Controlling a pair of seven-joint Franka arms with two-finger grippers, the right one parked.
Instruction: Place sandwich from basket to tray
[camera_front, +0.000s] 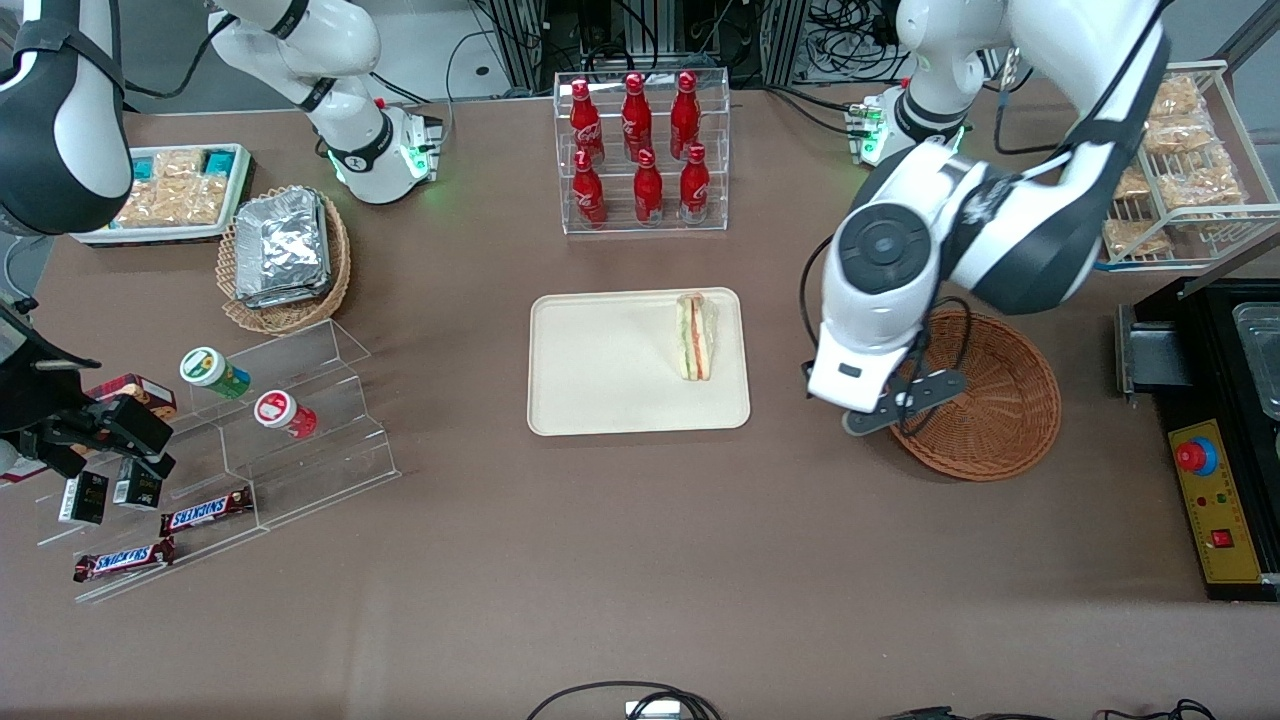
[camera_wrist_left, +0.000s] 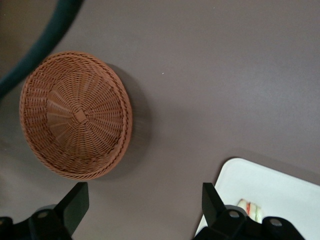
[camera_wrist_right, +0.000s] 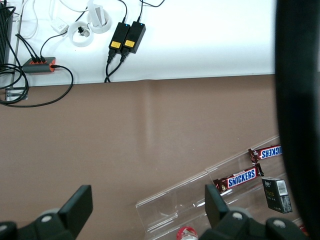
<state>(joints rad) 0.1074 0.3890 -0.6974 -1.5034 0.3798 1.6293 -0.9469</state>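
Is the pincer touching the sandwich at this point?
Apart. The left wrist view shows the pincer open above bare table between the basket and the tray; the sandwich lies on the tray.

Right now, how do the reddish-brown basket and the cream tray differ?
The basket is round, woven wicker and reddish-brown; the tray is a flat, smooth, cream rectangle with rounded corners. The basket holds nothing, while the tray carries the sandwich along its edge nearer the basket. The open gripper hangs above the table between them, holding nothing. Both rest flat on the brown table.
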